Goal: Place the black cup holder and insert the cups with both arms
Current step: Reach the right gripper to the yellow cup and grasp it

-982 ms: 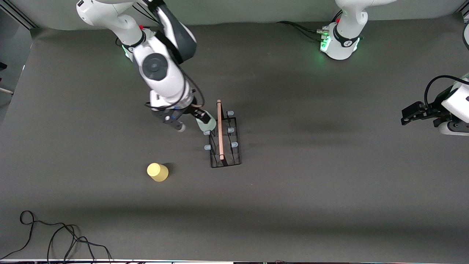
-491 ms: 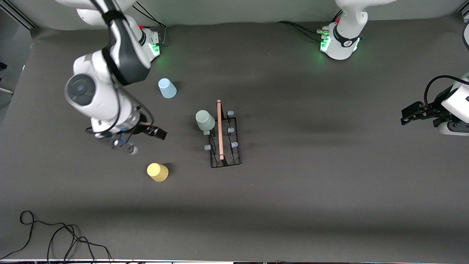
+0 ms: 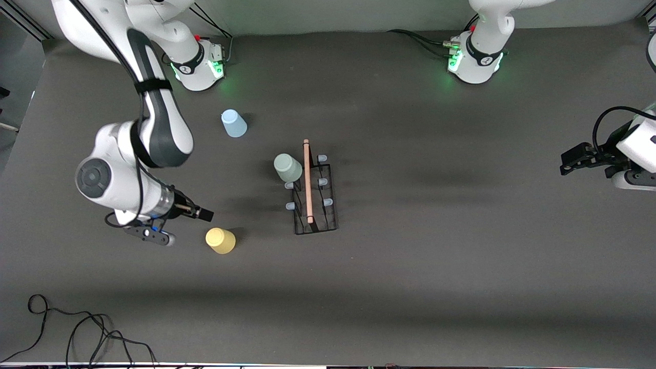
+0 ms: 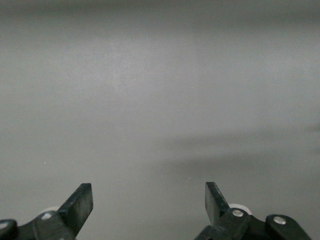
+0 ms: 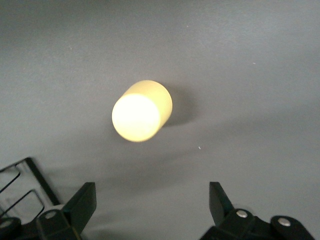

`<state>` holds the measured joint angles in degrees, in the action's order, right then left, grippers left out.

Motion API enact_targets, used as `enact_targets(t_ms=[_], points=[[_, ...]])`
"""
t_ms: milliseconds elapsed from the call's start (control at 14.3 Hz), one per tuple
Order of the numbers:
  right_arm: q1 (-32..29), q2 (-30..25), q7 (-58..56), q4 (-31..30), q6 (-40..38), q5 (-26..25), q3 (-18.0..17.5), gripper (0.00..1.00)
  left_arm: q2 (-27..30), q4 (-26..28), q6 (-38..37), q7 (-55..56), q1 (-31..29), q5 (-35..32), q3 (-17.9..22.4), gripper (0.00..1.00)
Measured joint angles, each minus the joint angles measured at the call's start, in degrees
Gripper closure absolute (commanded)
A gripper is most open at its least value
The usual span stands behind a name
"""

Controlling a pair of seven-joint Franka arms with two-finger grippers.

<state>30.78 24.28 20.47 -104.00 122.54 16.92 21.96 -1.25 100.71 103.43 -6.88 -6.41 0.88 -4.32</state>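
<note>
1. Near the middle of the table stands the black cup holder, with the pale green cup upside down on a prong at its end farthest from the front camera.
2. Toward the right arm's end, the yellow cup sits upside down on the mat, nearer the front camera than the light blue cup, which stands close to the right arm's base.
3. Beside the yellow cup hangs the right gripper, fingers spread and empty; its wrist view shows the cup ahead and not yet between them.
4. How high the gripper rides above the mat is hard to judge.
5. To take the cup well, I would centre the fingers on its tapered wall, come low enough to catch the wider part, and close gently so it does not squirt out or tip.
6. Over bare mat at its own end, the left gripper waits, fingers apart.
</note>
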Motion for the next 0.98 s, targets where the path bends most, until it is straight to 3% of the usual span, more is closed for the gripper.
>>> enact_targets(t_ms=[280, 841, 911, 982], points=[[0.41, 5.61, -0.05, 0.22, 7.43, 2.18, -0.94, 0.00, -0.20, 0.00, 0.01, 0.00, 0.00, 0.01, 0.00, 0.00], [0.58, 12.08, -0.05, 2.19, 11.83, 3.34, -1.24, 0.01, -0.26, 0.00, 0.01, 0.00, -0.01, 0.01, 0.02, 0.00], [0.58, 12.75, -0.05, 2.75, 12.01, 3.48, -1.24, 0.28, -0.26, 0.00, 0.01, 0.00, -0.01, 0.01, 0.02, 0.00], [0.58, 13.25, -0.05, 3.28, 12.08, 3.62, -1.24, 0.89, -0.26, 0.00, 0.01, 0.00, -0.01, 0.01, 0.02, 0.00]])
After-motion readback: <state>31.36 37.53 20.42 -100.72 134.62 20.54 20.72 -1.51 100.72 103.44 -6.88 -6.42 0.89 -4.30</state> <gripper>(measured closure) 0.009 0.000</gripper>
